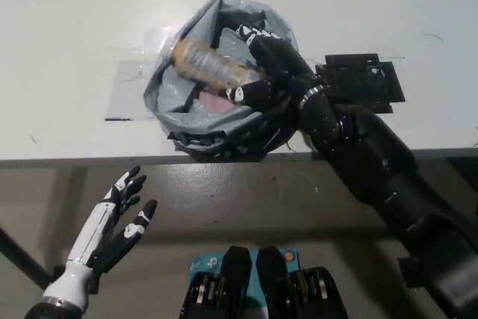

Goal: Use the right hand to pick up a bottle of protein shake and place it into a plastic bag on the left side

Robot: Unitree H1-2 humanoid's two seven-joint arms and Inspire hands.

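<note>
A tan protein shake bottle lies on its side inside the mouth of a grey plastic bag on the white table. My black right hand reaches into the bag from the right, its fingers spread open, letting go of the bottle's lower end. The bottle looks blurred. The bag's rim stands open, with something pink showing inside. My white left hand rests open below the table edge at the lower left, away from the bag.
A black mesh piece lies flat on the table right of the bag, partly under my right arm. A clear sheet is taped under the bag. The table's front edge runs across the middle.
</note>
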